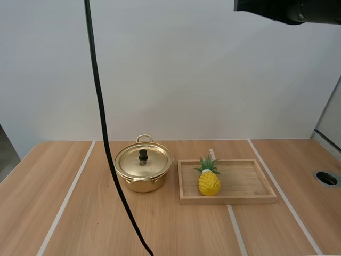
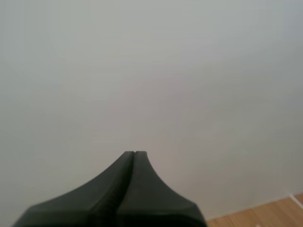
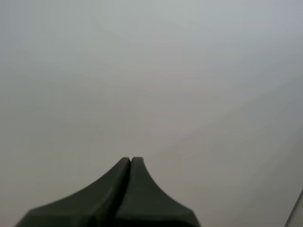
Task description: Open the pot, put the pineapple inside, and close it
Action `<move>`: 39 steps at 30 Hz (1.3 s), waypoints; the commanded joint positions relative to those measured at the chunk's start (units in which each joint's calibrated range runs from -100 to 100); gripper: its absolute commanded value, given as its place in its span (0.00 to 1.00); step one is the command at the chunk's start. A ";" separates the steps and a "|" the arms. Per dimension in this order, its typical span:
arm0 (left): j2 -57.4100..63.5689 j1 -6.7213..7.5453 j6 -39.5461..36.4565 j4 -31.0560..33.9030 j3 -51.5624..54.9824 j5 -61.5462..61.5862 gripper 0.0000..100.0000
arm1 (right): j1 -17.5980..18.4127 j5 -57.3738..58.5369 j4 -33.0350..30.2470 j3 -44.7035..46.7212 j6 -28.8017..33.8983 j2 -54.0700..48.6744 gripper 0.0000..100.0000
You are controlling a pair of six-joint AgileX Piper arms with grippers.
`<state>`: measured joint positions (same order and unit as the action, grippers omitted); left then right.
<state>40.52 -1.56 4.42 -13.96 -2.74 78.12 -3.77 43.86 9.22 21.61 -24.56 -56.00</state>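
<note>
High view: a golden pot (image 1: pixel 143 173) stands on the wooden worktop (image 1: pixel 64 213), a little left of the frame's centre. Its lid (image 1: pixel 144 160) is on, the black knob (image 1: pixel 143 154) upright in the middle. Just right of the pot, close to it but not clearly touching, lies a shallow wooden tray (image 1: pixel 245 184). The pineapple (image 1: pixel 209 180) stands upright in the left part of that tray, green crown up, well clear of the pot's rim. A round port (image 1: pixel 326 178) is sunk into the worktop at the right edge of the frame. A dark part of the right arm (image 1: pixel 290 9) reaches in at the upper right corner, high above the worktop.

Left wrist view: the left hand (image 2: pixel 135 153) is closed on nothing, its two black fingers pressed together into one dark wedge, with a sliver of worktop beyond.

Right wrist view: the right hand (image 3: pixel 130 160) is likewise closed and empty, fingers lying together.
</note>
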 commanded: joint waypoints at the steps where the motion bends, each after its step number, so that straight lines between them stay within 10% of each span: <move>1: -1.41 0.19 2.46 -3.57 -1.36 6.63 0.00 | -0.23 0.97 -1.27 -0.36 -0.06 -0.36 0.00; 39: -14.94 0.19 5.41 -4.23 -1.77 21.88 0.00 | -0.23 23.39 -5.36 0.14 -1.60 5.91 0.00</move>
<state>30.33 -1.56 9.66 -17.66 -4.10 100.00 -3.77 67.07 4.96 21.61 -24.56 -51.63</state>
